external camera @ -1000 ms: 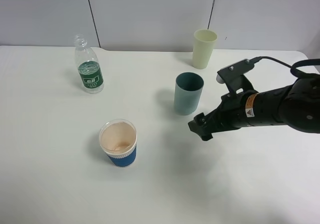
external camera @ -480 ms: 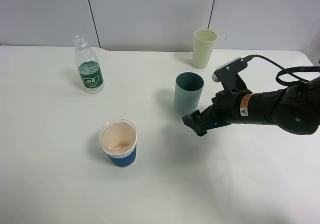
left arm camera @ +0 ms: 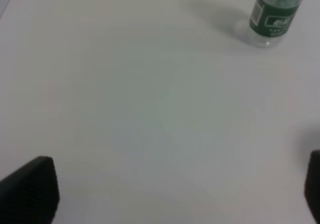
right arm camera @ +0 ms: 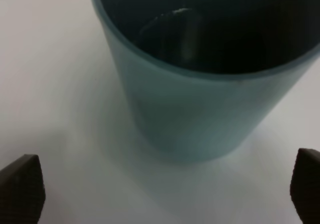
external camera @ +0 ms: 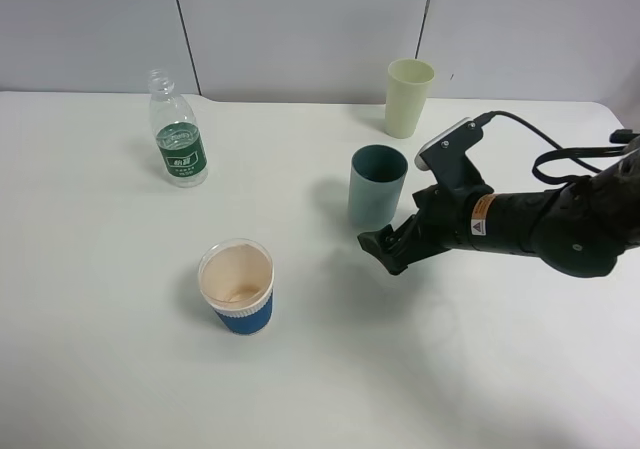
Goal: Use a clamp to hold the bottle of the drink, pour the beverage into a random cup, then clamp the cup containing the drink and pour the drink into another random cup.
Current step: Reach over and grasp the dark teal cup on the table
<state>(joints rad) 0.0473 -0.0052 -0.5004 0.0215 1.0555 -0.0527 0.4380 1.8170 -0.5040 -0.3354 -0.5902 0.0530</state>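
Tabletop (external camera: 120, 369): teal cup (external camera: 377, 187) stands upright near the middle, toward the far edge. Right gripper (external camera: 383, 251) sits just beside it on the near-right, apart, jaws spread. It is far nearer than the left gripper (left arm camera: 170, 191), also spread. Bottle (external camera: 178, 139) stands upright, far left. Liquid in the teal cup cannot be made out; the high view omits the left gripper.

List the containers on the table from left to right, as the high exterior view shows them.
bottle → blue-sleeved paper cup → teal tumbler → pale yellow-green tumbler
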